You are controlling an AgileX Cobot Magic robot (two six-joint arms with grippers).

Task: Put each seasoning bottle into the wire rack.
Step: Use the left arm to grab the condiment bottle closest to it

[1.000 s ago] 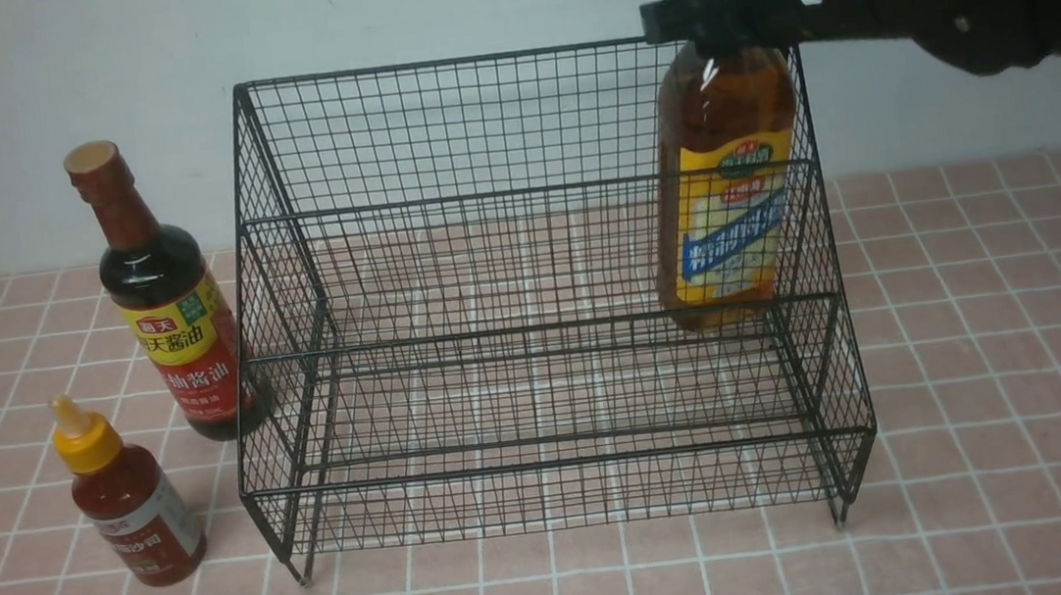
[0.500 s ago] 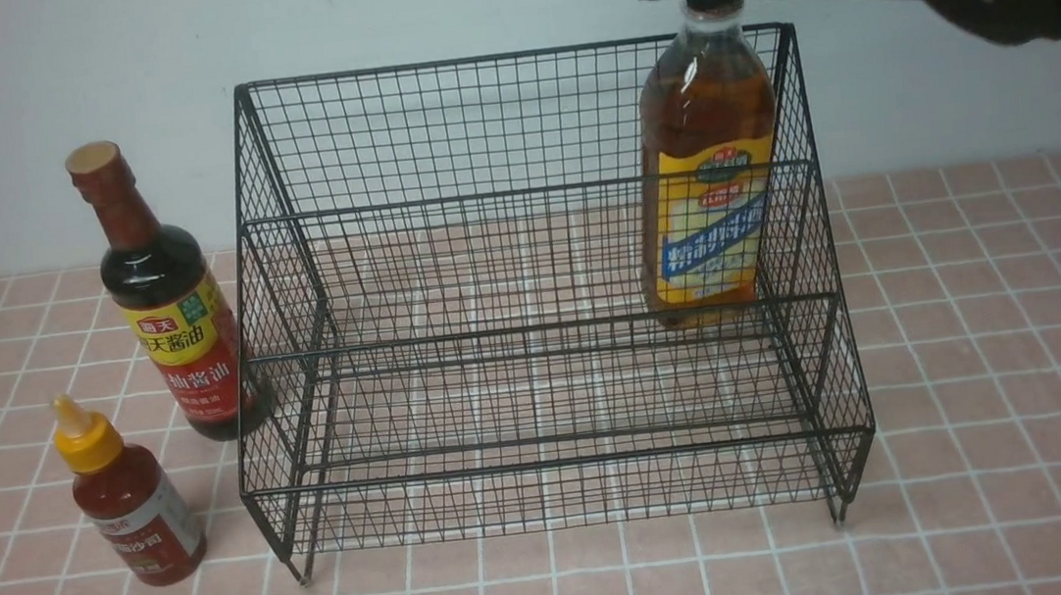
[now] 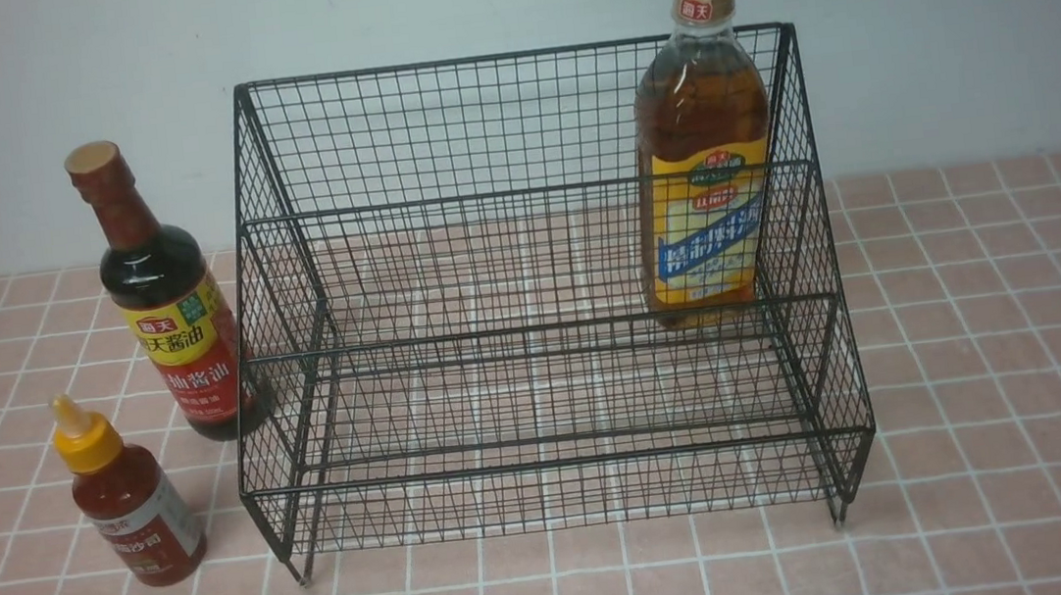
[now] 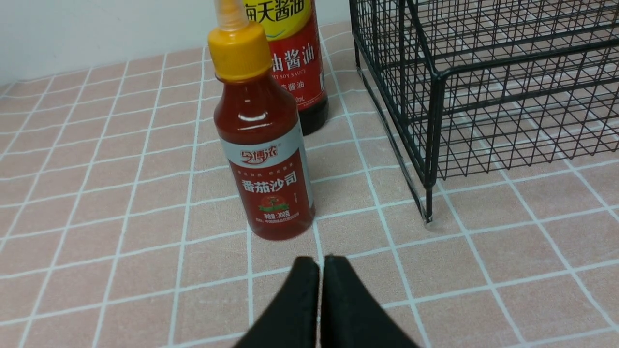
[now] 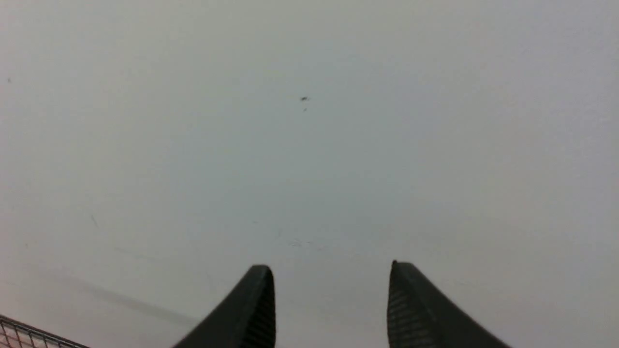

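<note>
On the desk in the front view, the wire rack sits at centre with the tall amber bottle upright on its upper tier at the 3 o'clock end, while the dark soy-sauce bottle and the small red-sauce bottle stand outside it at 9 and 8 o'clock. At the left wrist, the left gripper is pressed closed on nothing, the small red-sauce bottle just ahead. At the right wrist, the right gripper is spread wide and empty, facing the wall.

The wire rack was black mesh. The tall bottle was amber with a yellow-blue label, the soy bottle dark with red-yellow, the small bottle red, yellow-capped.
</note>
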